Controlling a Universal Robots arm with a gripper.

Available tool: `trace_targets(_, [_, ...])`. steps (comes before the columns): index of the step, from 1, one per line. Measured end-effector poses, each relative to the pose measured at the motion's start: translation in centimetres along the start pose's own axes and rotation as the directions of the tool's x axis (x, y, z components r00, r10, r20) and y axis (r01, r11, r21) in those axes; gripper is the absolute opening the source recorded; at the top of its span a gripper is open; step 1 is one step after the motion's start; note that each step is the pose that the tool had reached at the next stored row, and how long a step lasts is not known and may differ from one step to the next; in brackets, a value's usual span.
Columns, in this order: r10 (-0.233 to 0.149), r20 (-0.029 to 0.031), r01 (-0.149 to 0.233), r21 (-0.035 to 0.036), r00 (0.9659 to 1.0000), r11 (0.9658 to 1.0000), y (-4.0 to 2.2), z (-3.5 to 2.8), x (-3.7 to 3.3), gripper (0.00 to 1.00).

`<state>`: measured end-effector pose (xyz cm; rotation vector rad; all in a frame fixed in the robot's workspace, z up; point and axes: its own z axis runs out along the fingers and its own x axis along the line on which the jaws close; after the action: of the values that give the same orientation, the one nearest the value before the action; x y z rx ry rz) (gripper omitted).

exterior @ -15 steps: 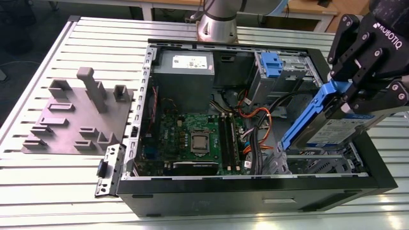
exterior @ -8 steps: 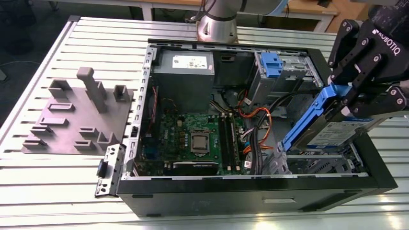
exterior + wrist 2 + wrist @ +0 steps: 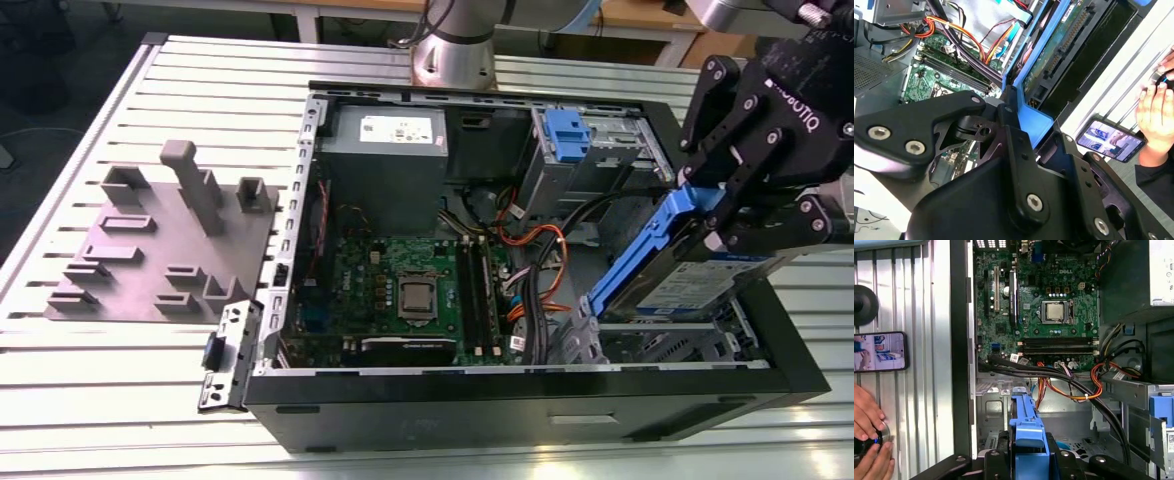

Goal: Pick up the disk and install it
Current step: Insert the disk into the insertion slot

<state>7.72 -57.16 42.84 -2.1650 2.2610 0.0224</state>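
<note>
The disk (image 3: 694, 280), silver with a white-and-blue label and a blue carrier frame, hangs tilted over the exterior view's right end of the open computer case (image 3: 534, 385), its lower end down among the metal drive bays there. Exterior view: the black gripper (image 3: 727, 215) grips the disk's upper end, jaws closed on the blue frame. Motherboard (image 3: 400, 290) lies flat in the case floor; grey power supply box (image 3: 387, 150) at the far wall; a blue latch (image 3: 567, 135) sits on a bay beside it. A grey fixture plate (image 3: 154, 250) with upright blocks rests on the slatted table (image 3: 80, 400), well apart on the exterior view's left. Second wrist view: gripper (image 3: 1021, 122) linkage close up, fingers pinching the blue frame edge; disk (image 3: 1064, 45) underside with green board and connector runs away from it. A person's hand (image 3: 1154, 107) and a phone (image 3: 1111, 140) lie outside the case. First wrist view: blue frame (image 3: 1026, 427) rises from between the jaws, over the bay floor; orange and black cables (image 3: 1074, 385) cross beyond; hands (image 3: 866, 440) at the table edge.
</note>
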Motion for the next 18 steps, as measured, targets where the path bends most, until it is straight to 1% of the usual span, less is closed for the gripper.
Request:
trace_targets(8, [0.000,0.0000,0.000,0.0001,1.0000,1.0000,0.00,0.03,0.00,0.38])
trace_targets(9, [0.000,0.0001,0.000,0.0000,1.0000,1.0000,0.00,0.04,0.00,0.44])
trace_targets(11, [0.000,0.0004,0.000,0.0000,1.0000,1.0000,0.00,0.09,0.00,0.44])
trace_targets(12, [0.000,0.0005,0.000,0.0000,1.0000,1.0000,0.00,0.18,0.00,0.44])
trace_targets(18, [0.000,0.0002,0.000,0.0000,1.0000,1.0000,0.00,1.23,0.04,0.44])
